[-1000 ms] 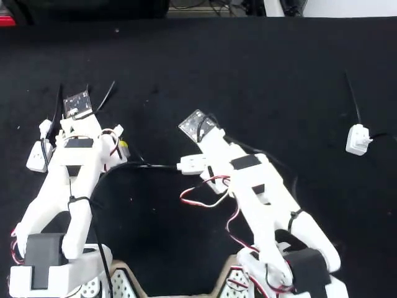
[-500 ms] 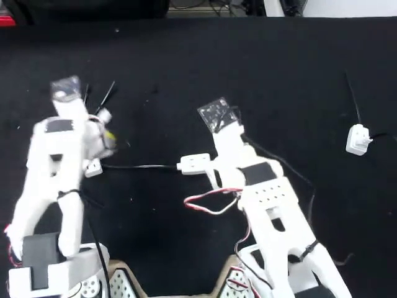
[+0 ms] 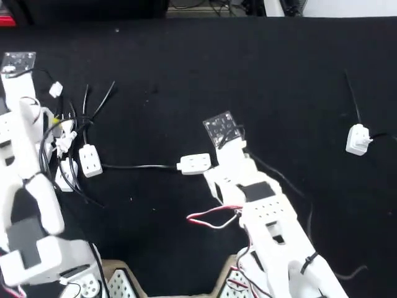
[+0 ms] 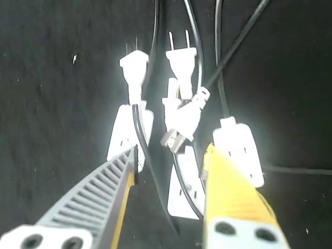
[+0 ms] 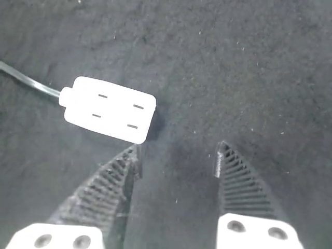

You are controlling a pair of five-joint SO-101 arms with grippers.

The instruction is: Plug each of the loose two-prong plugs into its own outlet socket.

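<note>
Under my left gripper (image 4: pixel 171 153) lies a tangle of black cords with four white two-prong plugs (image 4: pixel 134 65) (image 4: pixel 181 57) (image 4: pixel 181 122) and three white outlet sockets (image 4: pixel 129 129) (image 4: pixel 239 148) (image 4: pixel 184 181). Its jaws are open and hold nothing, hanging above the cluster. In the high view this cluster (image 3: pixel 90 160) sits at the far left beside the left arm (image 3: pixel 18 124). Another white outlet socket (image 5: pixel 109 109) (image 3: pixel 194 163) lies flat mid-table on a black cord. My right gripper (image 5: pixel 177 153) is open just beside it, one finger (image 5: pixel 124 166) near the socket's edge, not touching.
A white plug block (image 3: pixel 358 139) with a thin black cord lies near the right side of the black table (image 3: pixel 248 62). A red and white wire loop (image 3: pixel 211 218) hangs from the right arm (image 3: pixel 260 205). Open cloth stretches between the centre and the right.
The left arm swung to the far left, uncovering the sockets and plugs beneath it. The right arm shifted slightly right and back. The middle socket stayed put.
</note>
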